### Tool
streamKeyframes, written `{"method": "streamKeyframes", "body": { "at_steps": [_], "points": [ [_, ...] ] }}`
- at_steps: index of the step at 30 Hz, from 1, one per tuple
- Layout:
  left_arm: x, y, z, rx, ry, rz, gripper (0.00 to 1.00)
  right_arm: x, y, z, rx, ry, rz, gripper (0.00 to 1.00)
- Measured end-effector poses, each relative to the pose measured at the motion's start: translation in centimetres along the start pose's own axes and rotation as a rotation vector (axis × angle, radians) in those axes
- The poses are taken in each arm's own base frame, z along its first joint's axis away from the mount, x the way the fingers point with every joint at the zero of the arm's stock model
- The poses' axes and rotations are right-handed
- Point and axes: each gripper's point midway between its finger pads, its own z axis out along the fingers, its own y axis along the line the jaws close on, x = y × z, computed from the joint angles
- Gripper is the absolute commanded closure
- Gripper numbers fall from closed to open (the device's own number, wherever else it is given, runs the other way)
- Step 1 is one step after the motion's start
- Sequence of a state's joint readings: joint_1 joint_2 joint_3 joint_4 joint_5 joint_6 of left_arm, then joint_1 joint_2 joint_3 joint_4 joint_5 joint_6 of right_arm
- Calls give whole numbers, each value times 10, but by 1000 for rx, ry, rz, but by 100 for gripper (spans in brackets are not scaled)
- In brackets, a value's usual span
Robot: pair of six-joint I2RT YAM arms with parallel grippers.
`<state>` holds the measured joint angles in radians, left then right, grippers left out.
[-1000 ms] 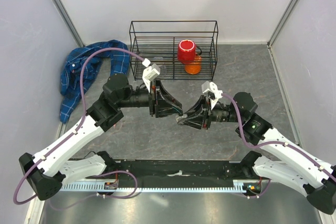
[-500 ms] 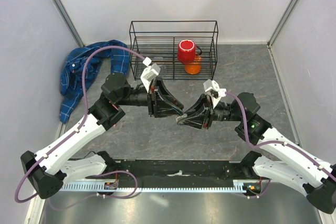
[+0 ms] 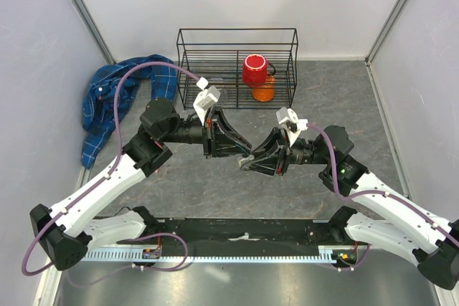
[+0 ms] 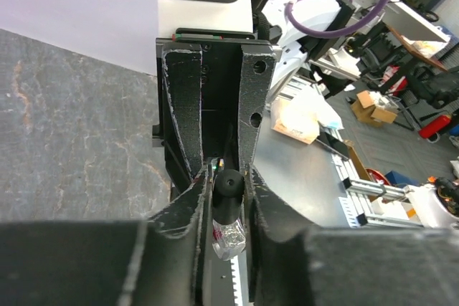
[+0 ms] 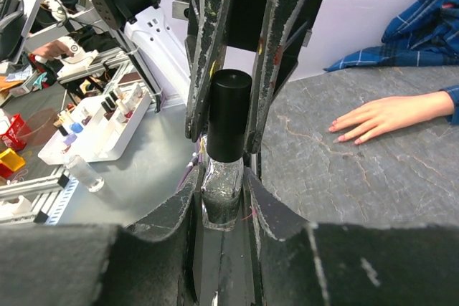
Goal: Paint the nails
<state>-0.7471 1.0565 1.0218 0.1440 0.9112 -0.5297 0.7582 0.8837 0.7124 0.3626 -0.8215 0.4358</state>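
Operator: Grippers in the top view, where do they stand?

Observer: The left gripper [image 3: 247, 154] and right gripper [image 3: 244, 165] meet tip to tip over the middle of the table [image 3: 193, 184]. Behind them the wire basket [image 3: 211, 69] holds a red cup [image 3: 254, 69] with an orange item [image 3: 264, 93] just beside it.

Operator: Left wrist view?

Observer: A small bottle [image 4: 228, 238], clear glass with a black cap [image 4: 228, 181], stands between the two grippers. The left jaws sit close on either side of the cap; whether they pinch it cannot be told.

Operator: Right wrist view?

Observer: The right jaws pinch the glass body. Its contents look clear; the level cannot be read. The fake hand [image 5: 384, 115] lies flat on the table, well apart, its nails [image 5: 341, 136] tiny and pinkish.

Operator: Handling?

Observer: The bottle is probably light, smooth and breakable, so body in one grip and cap in the other suits it. The hand looks light enough to slide when touched.
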Motion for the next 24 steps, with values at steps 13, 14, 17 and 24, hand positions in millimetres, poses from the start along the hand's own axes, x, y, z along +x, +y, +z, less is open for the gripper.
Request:
{"method": "streamKeyframes", "body": {
  "at_steps": [13,14,17,24],
  "points": [
    [-18,56,-14,-444,-86,-26,98,-8,-57,0,381,9,-30,100],
    [-18,61,-18,-518,-99,-33,98,-7,-62,3,436,17,-44,100],
    [-23,72,-31,-747,-137,-38,98,-8,-77,15,615,42,-106,100],
    [-29,90,-57,-1136,-161,-46,98,-10,-100,35,911,91,-288,100]
  ]
}}
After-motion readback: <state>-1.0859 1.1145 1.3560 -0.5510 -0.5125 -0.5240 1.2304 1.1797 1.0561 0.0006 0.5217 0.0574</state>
